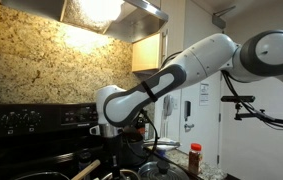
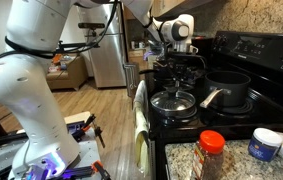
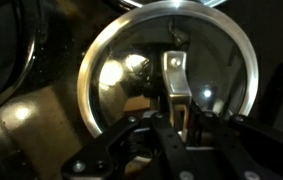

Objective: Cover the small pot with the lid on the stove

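Observation:
A round glass lid with a metal rim and a metal strap handle fills the wrist view. In an exterior view the lid lies level on the small pot, whose handle points right, at the stove's back left. My gripper stands straight above it, and its fingers close tightly on either side of the strap handle. In an exterior view the gripper's wrist hangs low over the stove; the pot is hidden there.
A larger black pot stands just right of the small pot on the black stove. A spice jar with a red cap and a white and blue tub stand on the granite counter in front. A towel hangs on the stove's left.

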Controlling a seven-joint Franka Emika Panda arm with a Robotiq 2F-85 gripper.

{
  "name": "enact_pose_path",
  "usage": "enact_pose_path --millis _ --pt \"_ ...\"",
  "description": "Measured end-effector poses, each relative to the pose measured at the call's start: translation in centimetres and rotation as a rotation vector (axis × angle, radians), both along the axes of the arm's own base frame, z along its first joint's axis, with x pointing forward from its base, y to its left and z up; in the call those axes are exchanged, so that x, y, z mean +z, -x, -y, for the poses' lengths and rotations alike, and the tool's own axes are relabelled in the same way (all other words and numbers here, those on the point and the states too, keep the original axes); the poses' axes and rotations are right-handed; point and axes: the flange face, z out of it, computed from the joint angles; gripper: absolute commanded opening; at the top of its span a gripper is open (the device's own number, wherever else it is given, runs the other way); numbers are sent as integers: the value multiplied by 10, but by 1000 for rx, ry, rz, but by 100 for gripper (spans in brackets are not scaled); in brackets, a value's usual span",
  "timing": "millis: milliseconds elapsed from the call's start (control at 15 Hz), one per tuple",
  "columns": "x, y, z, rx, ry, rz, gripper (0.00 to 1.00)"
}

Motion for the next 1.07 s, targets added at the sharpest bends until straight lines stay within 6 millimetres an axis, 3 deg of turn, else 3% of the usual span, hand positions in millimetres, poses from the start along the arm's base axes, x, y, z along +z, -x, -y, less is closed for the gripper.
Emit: enact_pose_path --millis 267,467,733,1067 --pt "2 0 2 -15 4 -1 7" --pt "18 0 6 -48 12 15 9" --pt "59 5 17 -103 51 40 9" --pt "127 19 47 -190 94 67 9"
